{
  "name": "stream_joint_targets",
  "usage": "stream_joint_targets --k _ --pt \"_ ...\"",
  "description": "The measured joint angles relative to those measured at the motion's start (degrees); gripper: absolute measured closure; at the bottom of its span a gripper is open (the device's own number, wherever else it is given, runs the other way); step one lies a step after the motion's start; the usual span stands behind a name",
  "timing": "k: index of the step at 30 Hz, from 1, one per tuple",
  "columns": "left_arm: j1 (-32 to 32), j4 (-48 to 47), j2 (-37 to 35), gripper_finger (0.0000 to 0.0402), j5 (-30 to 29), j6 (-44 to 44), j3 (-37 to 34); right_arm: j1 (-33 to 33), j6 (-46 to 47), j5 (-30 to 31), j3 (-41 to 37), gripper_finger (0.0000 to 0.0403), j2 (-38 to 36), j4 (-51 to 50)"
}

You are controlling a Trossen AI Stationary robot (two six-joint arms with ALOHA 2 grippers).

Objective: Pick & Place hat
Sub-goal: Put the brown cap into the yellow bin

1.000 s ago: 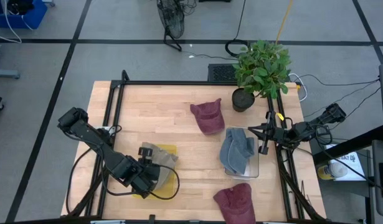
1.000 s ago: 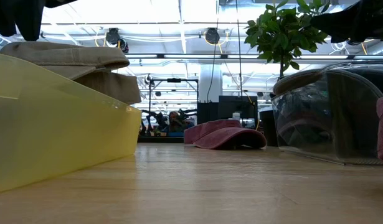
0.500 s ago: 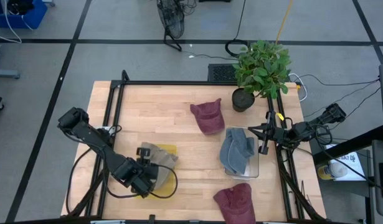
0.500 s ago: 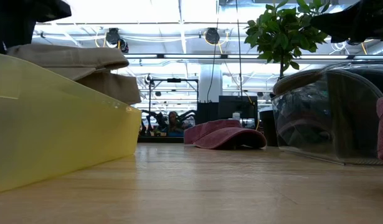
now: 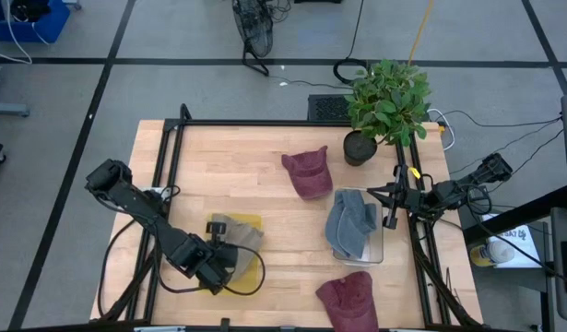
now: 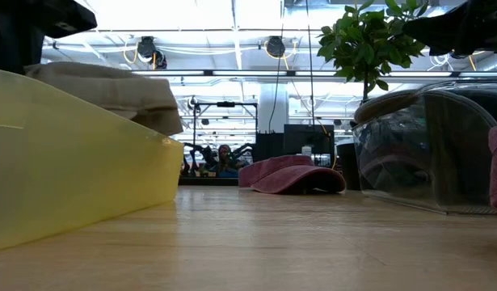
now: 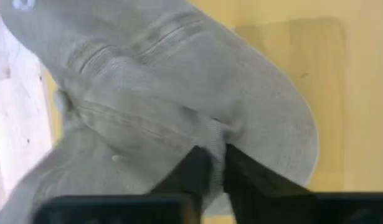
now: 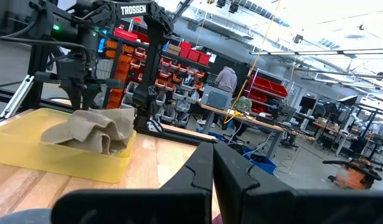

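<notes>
Your left claw (image 7: 217,163) hangs directly above the beige hat (image 5: 231,235) lying in the yellow bin (image 5: 253,224) at the table's near-left, closing with a fold of the hat between its fingers, while the right claw (image 5: 390,197) waits far off.

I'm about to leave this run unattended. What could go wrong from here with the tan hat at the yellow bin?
1. The tan hat is bunched and draped over the yellow bin rim, not settled inside; it could slide out when released.
2. The left gripper is closed on a fold of the fabric; withdrawing could snag the hat and drag it back out.
3. The bin looks light, so a tug might shift or tip it.
</notes>
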Motion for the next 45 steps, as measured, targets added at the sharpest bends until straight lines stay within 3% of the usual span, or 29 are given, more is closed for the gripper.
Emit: stream_joint_targets --k 2,11,17,32,36,45 --pt "0.22 0.44 0.01 0.0386 0.22 -1.2 0.07 0.0 0.0 0.0 0.0 0.0403 0.0 -0.02" --pt "2.37 3.47 -0.01 0.0392 4.3 -15.23 0.15 -0.01 0.2 -0.02 0.0 0.0403 0.0 0.0" --pt "2.46 9.4 -0.01 0.0394 5.47 -14.73 0.24 0.0 0.2 -0.02 0.0 0.0403 0.0 0.0" --pt "2.06 7.26 0.62 0.0392 4.3 -13.35 0.24 0.0 0.2 -0.02 0.0 0.0403 0.0 -0.02" --pt "2.06 7.24 0.6 0.0356 4.3 -11.35 0.24 0.0 0.2 -0.02 0.0 0.0403 0.0 -0.04" --pt "2.23 7.25 0.32 0.0228 5.0 -10.63 0.24 -0.02 0.2 -0.02 0.0 0.0403 0.0 -0.02"
